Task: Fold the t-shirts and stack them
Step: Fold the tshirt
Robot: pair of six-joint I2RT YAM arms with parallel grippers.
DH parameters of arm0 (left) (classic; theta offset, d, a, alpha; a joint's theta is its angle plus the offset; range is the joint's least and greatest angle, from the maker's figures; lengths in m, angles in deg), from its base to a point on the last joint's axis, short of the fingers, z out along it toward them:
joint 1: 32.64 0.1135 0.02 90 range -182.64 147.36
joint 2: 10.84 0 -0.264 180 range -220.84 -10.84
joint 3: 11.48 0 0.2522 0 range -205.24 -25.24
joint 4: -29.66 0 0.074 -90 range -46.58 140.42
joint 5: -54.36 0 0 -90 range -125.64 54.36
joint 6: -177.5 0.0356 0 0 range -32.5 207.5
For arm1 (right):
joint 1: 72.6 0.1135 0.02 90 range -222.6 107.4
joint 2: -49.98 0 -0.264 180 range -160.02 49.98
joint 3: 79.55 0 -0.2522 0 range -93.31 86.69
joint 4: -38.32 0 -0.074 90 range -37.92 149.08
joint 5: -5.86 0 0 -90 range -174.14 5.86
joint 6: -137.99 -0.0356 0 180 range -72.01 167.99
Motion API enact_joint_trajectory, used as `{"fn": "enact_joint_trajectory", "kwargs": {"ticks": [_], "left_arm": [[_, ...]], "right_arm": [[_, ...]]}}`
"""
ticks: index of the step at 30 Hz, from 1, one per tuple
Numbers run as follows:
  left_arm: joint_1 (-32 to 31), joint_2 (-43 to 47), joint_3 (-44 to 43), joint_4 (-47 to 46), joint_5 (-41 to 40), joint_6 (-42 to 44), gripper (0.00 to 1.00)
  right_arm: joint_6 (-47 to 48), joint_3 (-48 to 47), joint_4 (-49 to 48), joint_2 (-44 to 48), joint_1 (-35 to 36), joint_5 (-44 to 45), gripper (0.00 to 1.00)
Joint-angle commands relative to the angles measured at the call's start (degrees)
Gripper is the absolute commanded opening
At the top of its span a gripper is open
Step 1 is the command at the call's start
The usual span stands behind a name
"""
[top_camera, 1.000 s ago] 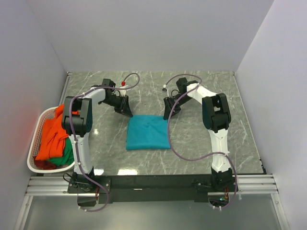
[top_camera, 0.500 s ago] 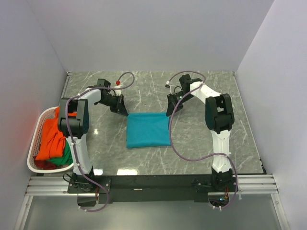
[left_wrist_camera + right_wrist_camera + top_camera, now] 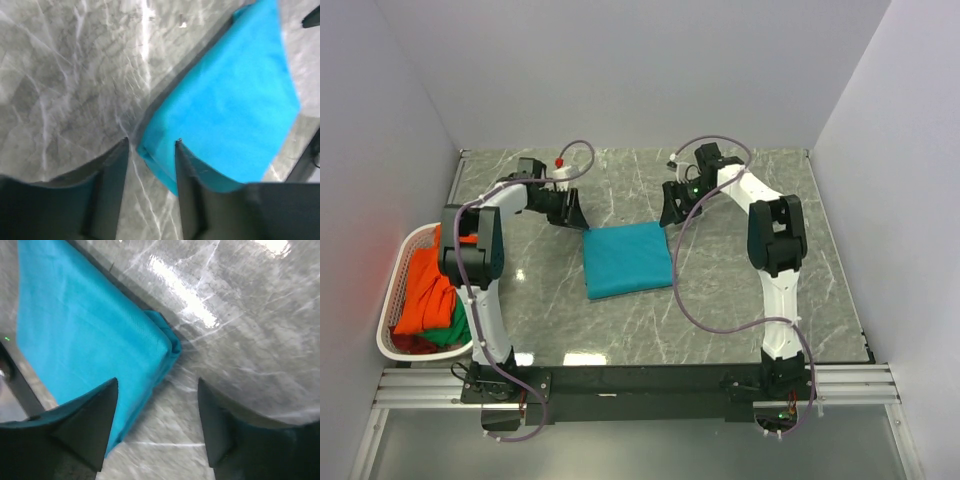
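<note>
The folded teal t-shirt [image 3: 627, 260] is lying near the middle of the marble table [image 3: 770, 200], turned slightly askew. From above you are seeing it whole, with the left gripper [image 3: 575, 217] sitting at its far left corner and the right gripper [image 3: 670, 212] at its far right corner. That overhead view is showing you the jaws, and the wrist cameras are too. At the left wrist, the left gripper [image 3: 150, 142] is standing with its fingers spread, and a corner of the teal t-shirt [image 3: 230, 115] is poking into the gap between them. It is close against one finger, though you cannot tell whether it is touching. At the right wrist, the right gripper [image 3: 157, 385] is standing spread wider, and the bunched corner of the teal t-shirt [image 3: 85, 335] is lying between the tips, clear of both. Only the overhead view is giving you the white basket [image 3: 390, 300] at the table's left edge, where the orange t-shirt [image 3: 428, 285] is heaped over the green t-shirt [image 3: 455, 328].
</note>
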Motion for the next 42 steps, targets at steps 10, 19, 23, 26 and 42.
{"fn": "enact_joint_trajectory", "kwargs": {"ticks": [10,19,23,26,42], "left_arm": [[-8.3,17.0,19.2,-21.1,18.4,-24.5,0.25],[-7.2,2.6,21.9,-33.9,16.5,-35.4,0.13],[-4.0,-6.7,10.1,-19.3,11.2,-24.8,0.12],[-2.9,-10.2,2.4,-13.2,10.8,-19.6,0.13],[-8.3,10.4,24.1,-16.0,26.3,-22.4,0.13]], "right_arm": [[-15.3,16.6,-9.6,16.1,3.6,-19.5,0.44],[-25.0,18.5,-21.7,3.0,6.4,-14.6,0.17],[-29.3,16.8,-25.8,-1.5,3.5,-10.7,0.11],[-25.8,13.8,-23.2,-0.6,3.2,-8.5,0.09],[-39.8,31.3,-34.8,14.6,12.7,-21.6,0.03]]}}
